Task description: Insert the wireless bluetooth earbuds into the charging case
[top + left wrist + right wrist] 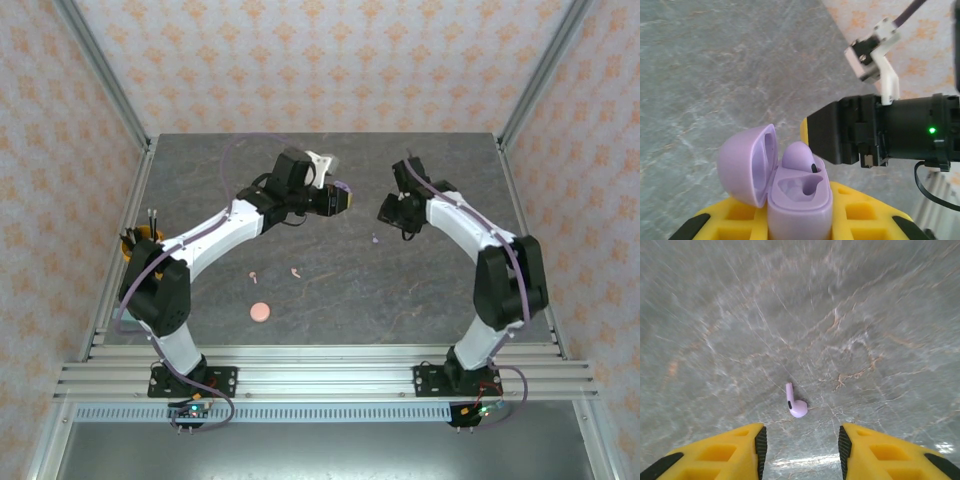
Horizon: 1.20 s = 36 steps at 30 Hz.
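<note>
Two arms work over a grey, veined stone tabletop (430,300), boxed in by patterned walls.
The left gripper (340,198) is clamped on the open purple charging case (800,202). Its lid (747,165) is swung aside and a seated purple earbud (797,155) rests in one well. The right gripper (801,447) hangs with its yellow fingers parted, nothing between them, over a loose purple earbud (797,404) lying on its side on the stone. Nearer the bases lie a pink earbud (253,275) and a second pink earbud (295,271), apart from each other, with a round pink case (260,312) just below them. Pale wallpaper (300,60) with orange motifs lines three sides, aluminium posts (100,70) stand at the corners, and slotted rails (320,375) edge the near side.
</note>
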{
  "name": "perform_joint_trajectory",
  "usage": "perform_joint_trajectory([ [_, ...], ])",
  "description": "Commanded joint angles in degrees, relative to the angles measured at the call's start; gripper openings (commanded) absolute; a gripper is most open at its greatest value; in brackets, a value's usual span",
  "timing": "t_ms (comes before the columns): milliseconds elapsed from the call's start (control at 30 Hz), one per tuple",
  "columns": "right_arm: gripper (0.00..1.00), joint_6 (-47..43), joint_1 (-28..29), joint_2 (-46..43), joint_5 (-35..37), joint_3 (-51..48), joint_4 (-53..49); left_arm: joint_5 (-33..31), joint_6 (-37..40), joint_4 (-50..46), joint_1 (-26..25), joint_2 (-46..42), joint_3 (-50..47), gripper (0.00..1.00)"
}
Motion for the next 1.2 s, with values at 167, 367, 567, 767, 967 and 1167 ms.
perform_joint_trajectory([
  [167,0.44,-1.37,2.17,9.63,-2.63,4.28,2.11,-11.57,1.99,6.89,0.02,-0.47,-3.72,0.0],
  [367,0.44,-2.19,3.05,14.97,-2.37,7.78,2.86,-12.78,0.78,10.46,0.14,-0.54,-5.49,0.0],
  [567,0.44,-2.55,4.17,18.38,-3.24,9.96,2.13,-12.83,0.23,11.12,0.14,-0.67,-5.76,0.0],
  [767,0.43,-3.49,6.14,17.9,-4.54,9.39,2.11,-13.2,0.06,11.29,0.08,-1.07,-6.08,0.0],
  [967,0.41,-5.27,7.55,17.2,-7.89,7.98,1.17,-13.53,-0.12,11.43,0.07,-1.42,-6.67,0.0],
  [1167,0.4,-5.32,7.88,12.63,-8.53,4.59,0.49,-13.49,-0.62,11.98,0.1,-1.77,-7.27,0.0],
])
